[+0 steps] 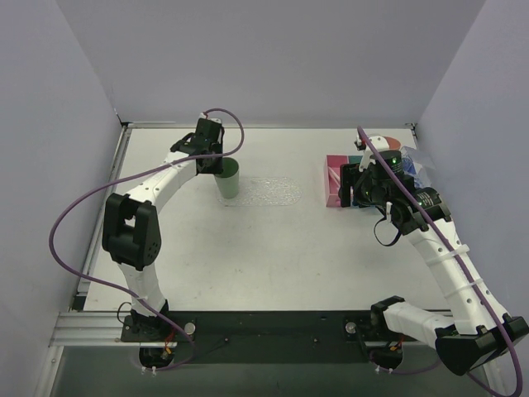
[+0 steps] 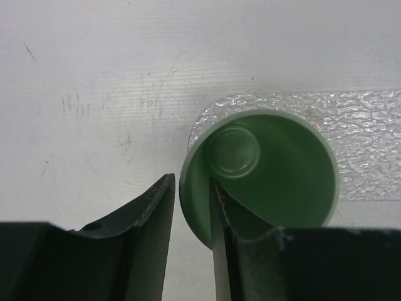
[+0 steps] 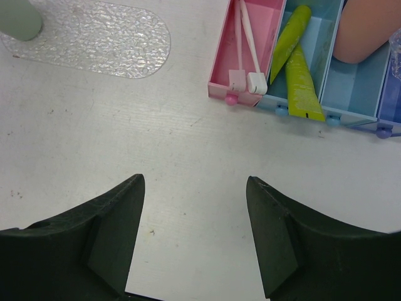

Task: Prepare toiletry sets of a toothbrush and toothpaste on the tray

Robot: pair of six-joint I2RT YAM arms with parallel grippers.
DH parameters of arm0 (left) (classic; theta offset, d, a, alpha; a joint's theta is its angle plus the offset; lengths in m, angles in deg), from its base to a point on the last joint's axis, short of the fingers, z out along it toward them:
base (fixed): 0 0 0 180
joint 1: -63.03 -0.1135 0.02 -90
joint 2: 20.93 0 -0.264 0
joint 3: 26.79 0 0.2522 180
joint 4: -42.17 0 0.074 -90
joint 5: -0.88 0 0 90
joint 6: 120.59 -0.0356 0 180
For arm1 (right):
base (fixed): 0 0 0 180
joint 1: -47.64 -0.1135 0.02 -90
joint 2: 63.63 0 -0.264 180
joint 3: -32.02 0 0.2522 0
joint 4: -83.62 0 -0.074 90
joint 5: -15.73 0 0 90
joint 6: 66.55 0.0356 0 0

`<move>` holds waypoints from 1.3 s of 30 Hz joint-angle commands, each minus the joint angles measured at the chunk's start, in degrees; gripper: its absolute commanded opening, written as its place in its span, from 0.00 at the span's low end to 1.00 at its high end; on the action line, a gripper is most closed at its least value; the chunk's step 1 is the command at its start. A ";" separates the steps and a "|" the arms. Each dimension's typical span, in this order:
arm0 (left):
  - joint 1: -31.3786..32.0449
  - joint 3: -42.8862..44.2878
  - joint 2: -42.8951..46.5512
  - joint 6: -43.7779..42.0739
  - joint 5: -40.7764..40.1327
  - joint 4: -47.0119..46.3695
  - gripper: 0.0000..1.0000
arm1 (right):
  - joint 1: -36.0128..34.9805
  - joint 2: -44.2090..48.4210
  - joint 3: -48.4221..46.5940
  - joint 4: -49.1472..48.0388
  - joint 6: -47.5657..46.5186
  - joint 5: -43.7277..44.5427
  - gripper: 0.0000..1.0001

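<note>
The clear bumpy tray point(image 1: 277, 192) lies on the table's middle; it also shows in the left wrist view point(image 2: 363, 138) and the right wrist view point(image 3: 113, 37). A green cup point(image 2: 269, 169) stands on its left end. My left gripper point(image 2: 191, 182) straddles the cup's wall, one finger inside and one outside, with a thin gap on the outside. Two pale toothbrushes point(image 3: 248, 44) lie in a pink bin point(image 3: 219, 63). Two lime-green tubes point(image 3: 304, 84) lie in a blue bin point(image 3: 332, 69). My right gripper point(image 3: 195, 182) is open and empty above the bare table in front of the bins.
A salmon cup point(image 3: 369, 31) lies in the bin to the right of the tubes. The bins point(image 1: 332, 178) sit at the right, against my right arm. Grey walls close the table on three sides.
</note>
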 commanded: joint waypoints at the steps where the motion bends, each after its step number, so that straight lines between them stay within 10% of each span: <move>1: -0.17 -0.50 0.65 -0.41 -0.54 -1.81 0.43 | 0.05 -0.03 0.12 -0.80 -0.46 0.89 0.61; 13: 0.01 -3.13 5.92 -1.47 0.95 -4.18 0.73 | 0.05 0.23 0.21 -1.15 0.51 0.19 0.62; 24: -0.34 -9.10 20.68 -6.12 3.23 -5.85 0.81 | 2.33 -0.12 0.12 -4.22 2.27 -6.67 0.62; 31: -8.49 -16.22 31.05 -4.38 23.26 -9.63 0.85 | 4.27 -4.68 -1.11 -4.13 1.22 2.46 0.56; 39: -10.98 -30.12 37.66 -3.59 21.42 -16.40 0.85 | 12.70 -12.50 -6.81 -4.13 -5.97 8.09 0.53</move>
